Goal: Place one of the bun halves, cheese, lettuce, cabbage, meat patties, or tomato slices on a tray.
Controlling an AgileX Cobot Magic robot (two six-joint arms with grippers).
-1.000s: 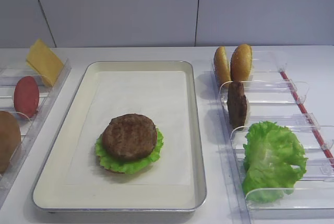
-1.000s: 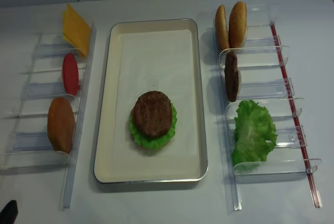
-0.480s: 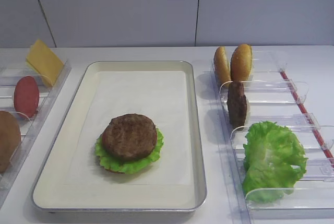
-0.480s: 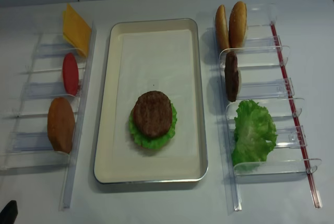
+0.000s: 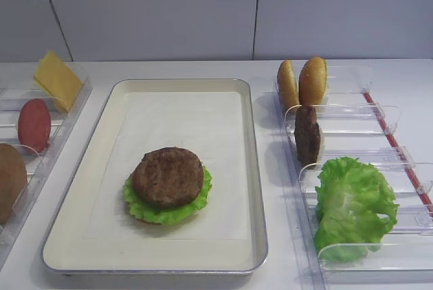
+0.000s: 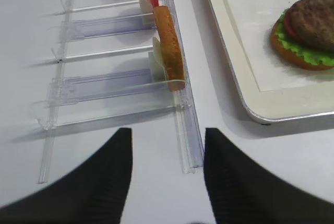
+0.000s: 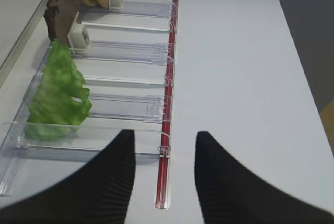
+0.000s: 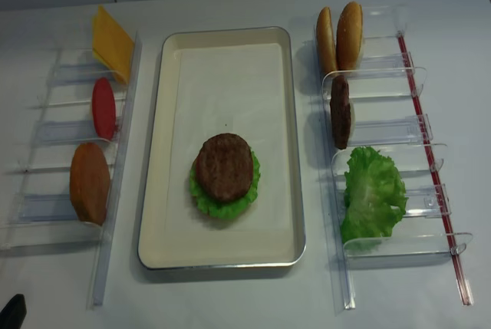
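Between placements: the tray already carries a stack of bun base, tomato, lettuce and a meat patty near its front. Both arms hang back over the bare table — the right gripper and left gripper each stand apart, holding nothing. In my judgement the next piece wants fetching, perhaps the cheese in the left rack, then setting squarely on the patty.

Seen through their own wrist cameras, the right gripper and left gripper each hover with dark ribbed fingers parted, nothing between them; only the left gripper's tip appears in the high views
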